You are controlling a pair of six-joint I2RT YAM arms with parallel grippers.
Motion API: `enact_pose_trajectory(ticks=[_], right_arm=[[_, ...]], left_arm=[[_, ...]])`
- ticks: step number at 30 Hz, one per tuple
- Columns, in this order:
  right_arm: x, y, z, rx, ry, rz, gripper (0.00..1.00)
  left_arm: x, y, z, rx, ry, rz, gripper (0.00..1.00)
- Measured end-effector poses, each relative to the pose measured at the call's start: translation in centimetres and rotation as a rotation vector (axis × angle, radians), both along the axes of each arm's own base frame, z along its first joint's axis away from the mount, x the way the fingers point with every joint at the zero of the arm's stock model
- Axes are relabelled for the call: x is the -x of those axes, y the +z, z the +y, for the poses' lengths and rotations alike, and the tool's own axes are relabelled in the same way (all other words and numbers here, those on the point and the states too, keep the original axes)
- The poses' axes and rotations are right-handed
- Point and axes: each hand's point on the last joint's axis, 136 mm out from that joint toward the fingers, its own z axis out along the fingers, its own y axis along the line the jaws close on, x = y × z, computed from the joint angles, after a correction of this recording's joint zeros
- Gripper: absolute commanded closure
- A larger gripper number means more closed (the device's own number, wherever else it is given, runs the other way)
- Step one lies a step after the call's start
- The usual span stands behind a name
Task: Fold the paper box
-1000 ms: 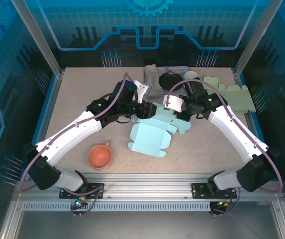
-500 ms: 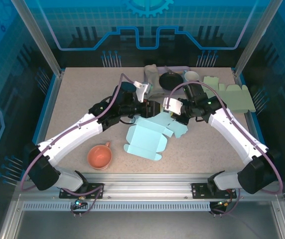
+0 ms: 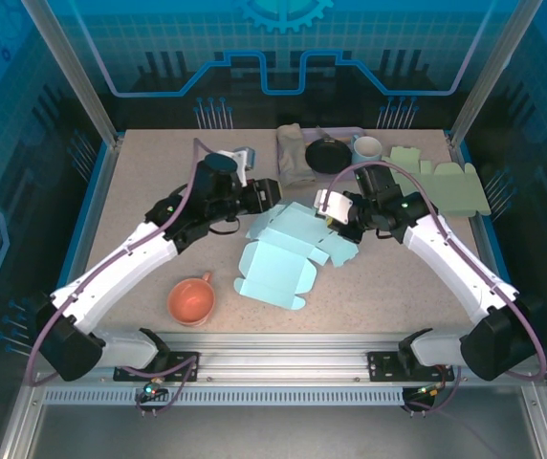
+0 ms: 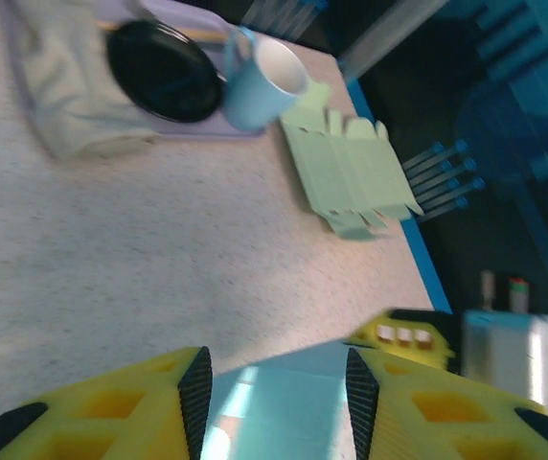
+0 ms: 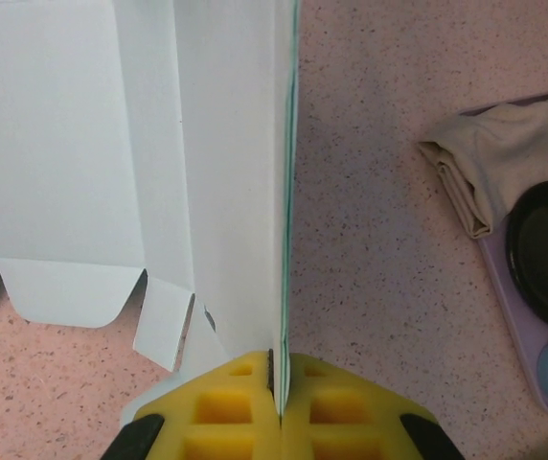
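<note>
The light-blue paper box (image 3: 278,260) lies half-opened mid-worktop (image 3: 149,182), with its right side raised. The right pincer (image 3: 329,212) is pressed together on that raised panel's edge. The left pincer (image 3: 268,191) hovers spread just beside the box's far edge.

An orange cup (image 3: 190,299) sits front left. At the back, a cloth (image 3: 293,158), black dish (image 3: 326,155) and blue mug (image 3: 367,148) crowd a lilac tray (image 5: 515,331), with flat green cartons (image 3: 450,184) to their right.

The right wrist view shows the gripped panel standing edge-on. The left wrist view shows blue card beyond the parted fingers (image 4: 195,383).
</note>
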Motion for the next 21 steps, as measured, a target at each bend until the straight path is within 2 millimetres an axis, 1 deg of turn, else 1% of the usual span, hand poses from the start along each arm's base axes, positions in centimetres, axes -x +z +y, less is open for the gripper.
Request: enact_pose_trajectory(ticks=[2, 4, 7, 11, 12, 14, 16, 18, 19, 21], right_arm=[[-0.4, 0.1, -0.3, 0.008, -0.024, -0.011, 1.0], [-0.7, -0.1, -0.7, 0.018, -0.054, -0.007, 1.0], [-1.6, -0.8, -1.5, 0.032, -0.113, 0.022, 1.0], [-2.7, -2.3, -1.9, 0.059, -0.176, 0.098, 1.0], [-2.9, -2.8, -1.9, 0.064, -0.184, 0.121, 1.0], [-3.0, -3.7, -1.9, 0.075, -0.202, 0.167, 1.0], [-2.9, -4.5, -1.9, 0.087, -0.215, 0.217, 1.0], [-2.6, -5.3, -1.8, 0.092, -0.222, 0.273, 1.0], [-2.4, -5.5, -1.7, 0.092, -0.224, 0.295, 1.0], [-2.2, -6.0, -1.7, 0.088, -0.229, 0.343, 1.0]], left_arm=[[0.3, -0.1, 0.7, -0.011, 0.016, 0.006, 0.55], [0.8, -0.7, 1.1, -0.024, 0.011, 0.015, 0.56], [2.0, -2.9, 1.0, -0.043, -0.038, 0.046, 0.56], [4.6, -7.2, -0.6, -0.058, -0.182, 0.089, 0.54], [5.3, -8.0, -1.1, -0.065, -0.218, 0.094, 0.55], [6.3, -8.9, -2.0, -0.072, -0.27, 0.091, 0.54], [6.3, -9.0, -2.5, -0.072, -0.294, 0.063, 0.54], [5.8, -9.3, -2.9, -0.072, -0.304, 0.03, 0.53], [5.5, -9.6, -3.1, -0.072, -0.307, 0.019, 0.53], [4.8, -10.7, -3.4, -0.082, -0.309, 0.015, 0.53]])
